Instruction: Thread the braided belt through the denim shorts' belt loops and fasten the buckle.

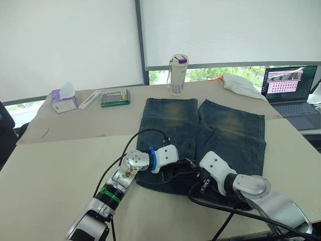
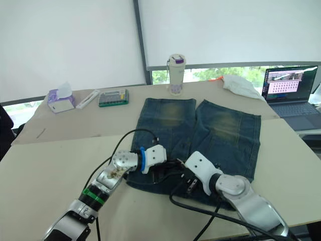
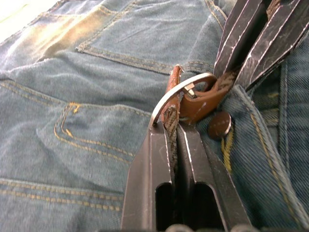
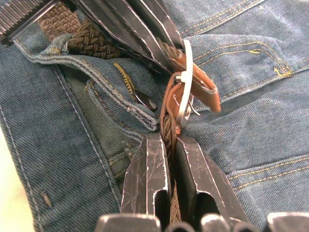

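Denim shorts (image 1: 200, 138) lie flat on the tabletop (image 1: 55, 170), legs pointing away toward the window and the waistband at the near edge, where both arms meet. Over the middle of that waistband the left tool (image 3: 175, 140) is clenched on the braided belt (image 3: 170, 126), its two black fingers (image 3: 154, 159) pressed together with the woven strap between them, right at the silver buckle (image 3: 181, 89). The right tool (image 4: 169, 145) comes in from the opposite side and is likewise clamped on the belt's woven strap just below the buckle, so the two tools face each other tip to tip. Reddish-brown leather (image 4: 205, 94) sits against the buckle frame, and the shorts' metal button (image 3: 219, 125) shows just beside it. A stretch of braided strap runs under a fold of the waistband in the right wrist view. Farther back on the tabletop stand a tumbler (image 1: 178, 75), a tissue box (image 1: 63, 99), a green case (image 1: 115, 97), a white cloth (image 1: 243, 84) and a laptop (image 1: 293, 90).
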